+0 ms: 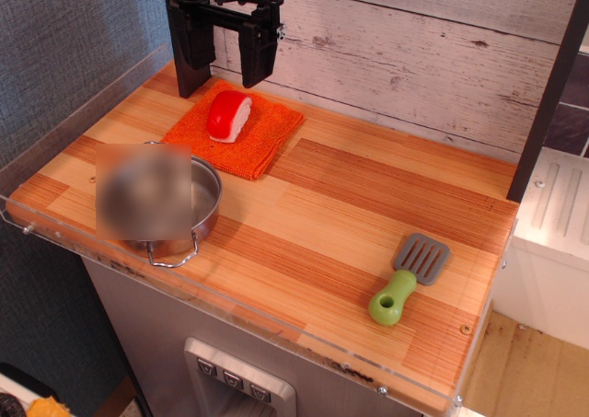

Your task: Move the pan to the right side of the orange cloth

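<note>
The pan (189, 216) sits near the front left corner of the wooden tabletop (368, 205), close to the left edge. Much of its bowl is covered by a blurred patch, so only its shiny right rim, part of its steel wall and one thin wire loop handle at the front show clearly. It stands upright on the wood, just in front of and to the left of the orange cloth (262, 141), with its rim very near the cloth's front corner; whether they touch cannot be told.

The orange cloth lies flat toward the back left of the table, turned so its corners point like a diamond. On it rests a red-and-white toy sushi piece (228, 115), lying roughly in the middle of the cloth.

The gripper (224, 63) hangs above the back left of the table, over the far edge of the cloth. Its two black fingers are spread wide apart and there is nothing between them.

Well apart from all this, near the front right of the table, lies a toy spatula (409, 277) with a grey slotted blade and a green handle.

A whitewashed plank wall (414, 58) runs along the back.
</note>
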You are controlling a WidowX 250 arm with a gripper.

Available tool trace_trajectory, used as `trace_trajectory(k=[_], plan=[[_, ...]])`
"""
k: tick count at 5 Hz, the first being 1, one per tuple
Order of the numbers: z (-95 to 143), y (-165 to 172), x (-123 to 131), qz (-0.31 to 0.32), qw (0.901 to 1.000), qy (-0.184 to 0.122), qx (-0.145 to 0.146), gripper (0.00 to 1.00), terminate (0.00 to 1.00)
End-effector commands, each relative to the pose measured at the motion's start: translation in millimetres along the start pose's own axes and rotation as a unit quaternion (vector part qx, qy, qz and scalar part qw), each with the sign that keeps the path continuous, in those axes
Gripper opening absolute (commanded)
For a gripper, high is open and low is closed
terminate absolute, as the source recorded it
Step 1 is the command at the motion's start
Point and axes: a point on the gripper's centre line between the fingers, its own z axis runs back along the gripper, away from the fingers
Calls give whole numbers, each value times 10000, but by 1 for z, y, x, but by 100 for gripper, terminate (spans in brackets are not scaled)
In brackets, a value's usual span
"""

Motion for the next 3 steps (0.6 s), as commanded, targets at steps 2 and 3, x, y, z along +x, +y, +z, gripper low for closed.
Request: trace_trajectory(k=[2,3], plan=[[-2,-4,-12,61,9999,-141,22,100,0],[-8,-9,-28,175,9993,-266,174,100,0]])
